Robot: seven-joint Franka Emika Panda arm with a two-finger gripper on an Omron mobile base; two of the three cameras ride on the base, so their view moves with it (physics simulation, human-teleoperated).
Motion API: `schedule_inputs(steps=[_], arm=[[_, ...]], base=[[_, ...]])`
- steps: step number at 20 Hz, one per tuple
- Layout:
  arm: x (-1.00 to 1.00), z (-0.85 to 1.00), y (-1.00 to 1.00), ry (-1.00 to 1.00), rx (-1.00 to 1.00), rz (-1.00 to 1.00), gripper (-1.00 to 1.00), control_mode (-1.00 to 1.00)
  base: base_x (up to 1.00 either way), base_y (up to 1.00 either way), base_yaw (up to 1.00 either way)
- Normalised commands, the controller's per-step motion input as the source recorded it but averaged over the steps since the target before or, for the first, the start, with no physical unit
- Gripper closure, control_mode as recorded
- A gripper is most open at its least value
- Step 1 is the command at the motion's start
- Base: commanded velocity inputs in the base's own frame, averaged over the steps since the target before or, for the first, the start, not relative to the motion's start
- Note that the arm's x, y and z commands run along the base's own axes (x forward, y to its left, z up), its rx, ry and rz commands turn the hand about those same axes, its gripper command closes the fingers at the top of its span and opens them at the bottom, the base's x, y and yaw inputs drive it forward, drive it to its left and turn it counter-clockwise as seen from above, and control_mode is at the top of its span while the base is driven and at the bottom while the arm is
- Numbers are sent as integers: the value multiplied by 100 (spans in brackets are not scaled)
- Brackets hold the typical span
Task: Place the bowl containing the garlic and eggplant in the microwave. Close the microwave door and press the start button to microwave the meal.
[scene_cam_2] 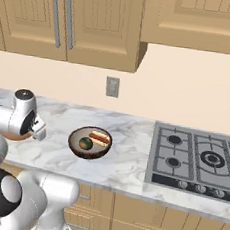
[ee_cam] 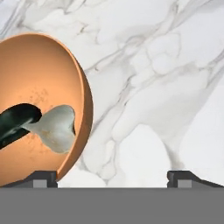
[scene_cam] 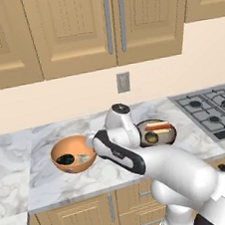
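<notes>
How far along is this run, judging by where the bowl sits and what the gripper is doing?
Early stage. Done: nothing yet; the orange bowl sits on the counter with the garlic and eggplant inside. In hand: the open gripper hangs over the bowl's rim, one fingertip on each side, gripping nothing. Left: grasping the bowl, loading it into the microwave, closing the door, pressing start.

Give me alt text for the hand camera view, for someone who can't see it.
An orange-tan bowl sits at the left on a white marble counter, holding a pale garlic piece touching a glossy black eggplant. The open gripper hangs above, one jaw by the bowl's rim, the other over bare marble.
</notes>
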Motion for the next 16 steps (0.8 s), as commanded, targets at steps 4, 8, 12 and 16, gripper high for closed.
schedule_inputs(steps=[4, 8, 12, 16], arm=[[22, -19, 22, 7, 0, 0, -100, -100], [24, -19, 28, 5, 0, 0, -100, -100], [29, -19, 24, 2, 0, 0, -100, -100], [25, -24, 22, 0, 0, 0, -100, -100]], base=[[0, 0, 0], [0, 0, 0], [0, 0, 0], [0, 0, 0]])
